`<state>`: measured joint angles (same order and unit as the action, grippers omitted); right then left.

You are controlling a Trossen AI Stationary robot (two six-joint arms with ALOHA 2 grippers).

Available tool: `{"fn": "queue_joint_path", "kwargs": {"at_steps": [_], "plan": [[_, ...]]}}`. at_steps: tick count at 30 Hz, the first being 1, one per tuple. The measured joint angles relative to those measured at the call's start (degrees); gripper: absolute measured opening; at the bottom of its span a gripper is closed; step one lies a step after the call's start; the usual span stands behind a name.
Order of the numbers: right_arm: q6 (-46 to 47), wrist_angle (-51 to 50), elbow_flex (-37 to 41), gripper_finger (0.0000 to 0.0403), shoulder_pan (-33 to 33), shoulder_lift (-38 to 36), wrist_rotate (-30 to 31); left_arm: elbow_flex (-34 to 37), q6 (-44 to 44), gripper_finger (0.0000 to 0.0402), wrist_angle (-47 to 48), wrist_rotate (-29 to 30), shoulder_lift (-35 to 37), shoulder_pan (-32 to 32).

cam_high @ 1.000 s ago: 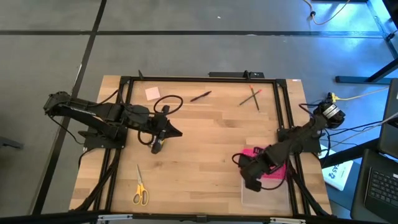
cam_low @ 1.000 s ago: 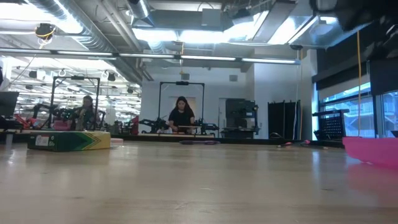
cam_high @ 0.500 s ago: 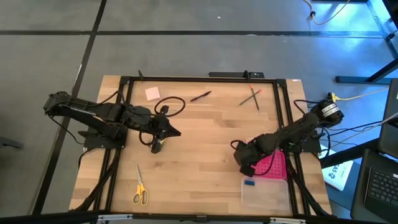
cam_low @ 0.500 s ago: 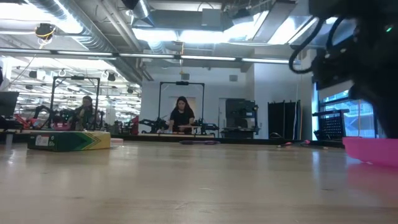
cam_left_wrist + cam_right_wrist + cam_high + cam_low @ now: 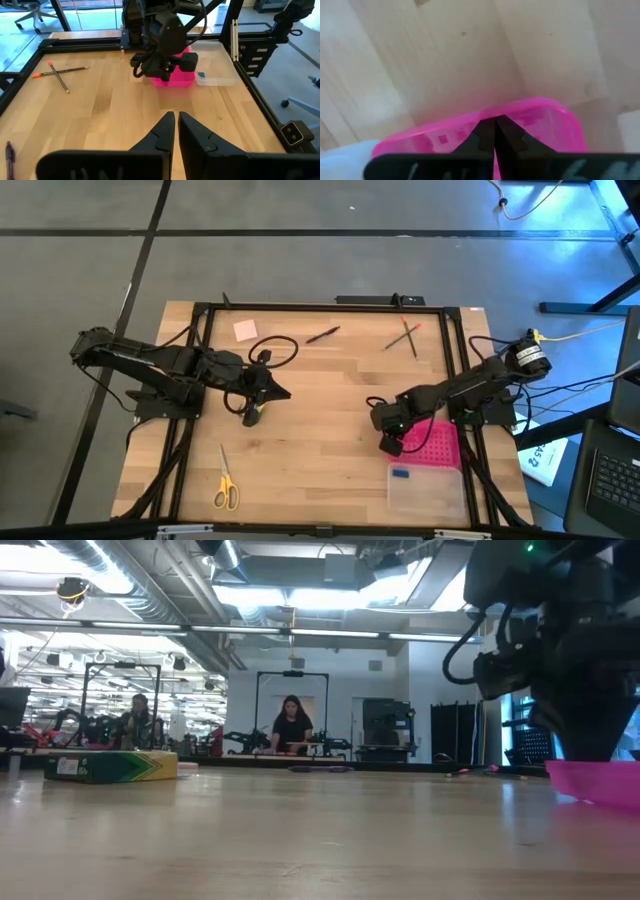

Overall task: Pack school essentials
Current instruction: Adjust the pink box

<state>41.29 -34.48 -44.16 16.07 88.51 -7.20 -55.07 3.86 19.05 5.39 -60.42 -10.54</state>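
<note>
My right gripper (image 5: 390,443) is shut and points down at the left edge of the pink perforated lid (image 5: 438,445), which lies flat on the table next to the clear case (image 5: 430,492). A tiny blue eraser (image 5: 400,473) lies in that case. My left gripper (image 5: 287,393) hangs shut above the table's left half, with nothing in it. The green-yellow crayon box (image 5: 110,766) lies below that arm. Yellow-handled scissors (image 5: 226,486) lie near the front left. The pink sticky-note pad (image 5: 245,330), dark pen (image 5: 322,335) and crossed pencils (image 5: 405,335) lie along the far side. My right gripper's shut fingertips (image 5: 490,134) come from above at the pink lid's rim (image 5: 530,117). I cannot tell whether they touch it. The lid lies flat.
A black frame (image 5: 320,307) runs around the tabletop. Bare wood (image 5: 330,400) lies between the two arms. Across the room beyond the table, people (image 5: 292,725) stand at other benches.
My right gripper has gone from over the clear case toward the table's far left and down, to the pink lid's left edge. The blue eraser, hidden by the gripper before, now shows in the case. The lid has stayed where it was.
</note>
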Motion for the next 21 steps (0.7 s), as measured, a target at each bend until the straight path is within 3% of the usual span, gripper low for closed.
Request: {"fn": "queue_joint_path", "kwargs": {"at_steps": [12,21], "plan": [[-9.4,3.9,0.2,0.0001,-6.1,0.2,3.0,0.0,0.0,0.0018,0.0,0.0,0.0,0.0],[-16.6,10.3,-0.5,0.0000,-11.1,4.8,1.7,0.0,0.0,0.0018,0.0,0.0,0.0,0.0]]}}
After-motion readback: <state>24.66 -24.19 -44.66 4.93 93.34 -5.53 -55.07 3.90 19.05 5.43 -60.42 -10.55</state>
